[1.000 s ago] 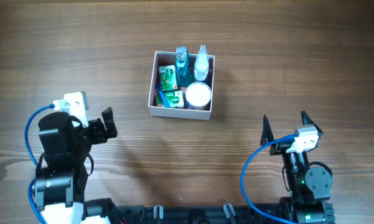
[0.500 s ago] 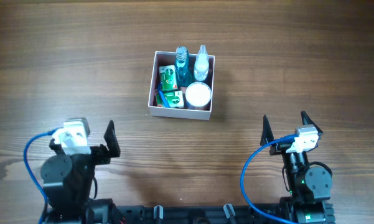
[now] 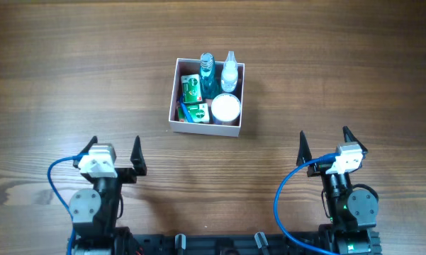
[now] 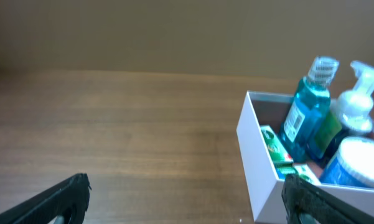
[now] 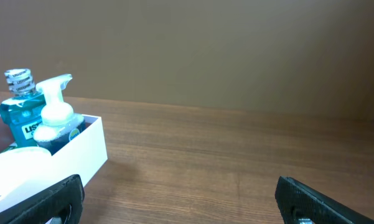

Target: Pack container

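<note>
The container [image 3: 205,128] sits mid-way across the worktop [image 3: 71,64], holding bottles [image 3: 207,74], a white jar [image 3: 225,108] and green boxes [image 3: 191,88]. Nothing lies loose outside, so packing looks done. The left gripper [image 3: 114,142] and right gripper [image 3: 324,134] hang well apart from it, jaws wide and empty.

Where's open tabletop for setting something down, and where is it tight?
Bare table lies left, right and beyond the container, and in the strip between its near wall and the left end effector and right end effector, both open. Inside the container it is crowded: blue bottle, spray bottle, white jar and green-and-white boxes nearly fill it.
</note>
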You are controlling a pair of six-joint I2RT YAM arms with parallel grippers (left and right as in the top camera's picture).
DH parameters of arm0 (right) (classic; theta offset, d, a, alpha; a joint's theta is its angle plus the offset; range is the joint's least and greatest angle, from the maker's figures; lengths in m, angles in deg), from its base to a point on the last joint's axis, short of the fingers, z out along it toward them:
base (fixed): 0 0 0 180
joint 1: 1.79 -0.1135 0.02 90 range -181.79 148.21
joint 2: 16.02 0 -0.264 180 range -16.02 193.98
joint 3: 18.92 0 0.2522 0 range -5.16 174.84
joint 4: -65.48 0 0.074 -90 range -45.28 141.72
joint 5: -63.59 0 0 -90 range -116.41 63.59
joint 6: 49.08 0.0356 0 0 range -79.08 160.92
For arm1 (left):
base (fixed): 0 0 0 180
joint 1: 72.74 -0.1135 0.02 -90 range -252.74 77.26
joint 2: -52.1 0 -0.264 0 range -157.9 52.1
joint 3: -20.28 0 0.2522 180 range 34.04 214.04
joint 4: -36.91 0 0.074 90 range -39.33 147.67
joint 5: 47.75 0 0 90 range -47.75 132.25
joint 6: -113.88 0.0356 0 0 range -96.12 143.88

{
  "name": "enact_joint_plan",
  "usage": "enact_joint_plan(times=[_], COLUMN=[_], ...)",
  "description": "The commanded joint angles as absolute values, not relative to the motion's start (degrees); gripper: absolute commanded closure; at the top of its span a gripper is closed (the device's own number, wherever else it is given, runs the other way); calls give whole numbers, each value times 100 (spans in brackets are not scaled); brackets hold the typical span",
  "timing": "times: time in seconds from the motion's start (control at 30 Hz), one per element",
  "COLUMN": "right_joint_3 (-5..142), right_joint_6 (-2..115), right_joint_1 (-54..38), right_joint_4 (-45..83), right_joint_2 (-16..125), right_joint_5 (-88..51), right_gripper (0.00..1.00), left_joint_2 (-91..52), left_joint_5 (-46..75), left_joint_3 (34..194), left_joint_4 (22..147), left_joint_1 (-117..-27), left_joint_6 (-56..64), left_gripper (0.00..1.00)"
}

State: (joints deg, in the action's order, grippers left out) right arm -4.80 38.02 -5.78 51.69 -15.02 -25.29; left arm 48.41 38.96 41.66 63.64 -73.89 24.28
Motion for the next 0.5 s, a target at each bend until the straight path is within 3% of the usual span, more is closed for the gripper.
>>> enact_joint_plan(times=[0.0, 0.47], right_joint_3=[-487, -487], right_joint_6=[3791, 3794], right_joint_1=[-585, -585], right_joint_4=[5188, 5188], right_joint_2=[-1542, -1542], right_joint_5=[-2461, -2461], right_gripper=[0, 0], left_joint_2=[5152, 5193], left_joint_5=[3710, 4016], left_joint_3=[3619, 3436], left_joint_4=[5796, 5503], left_joint_1=[-7348, -7147], left_joint_6=[2511, 2492], left_gripper=[0, 0])
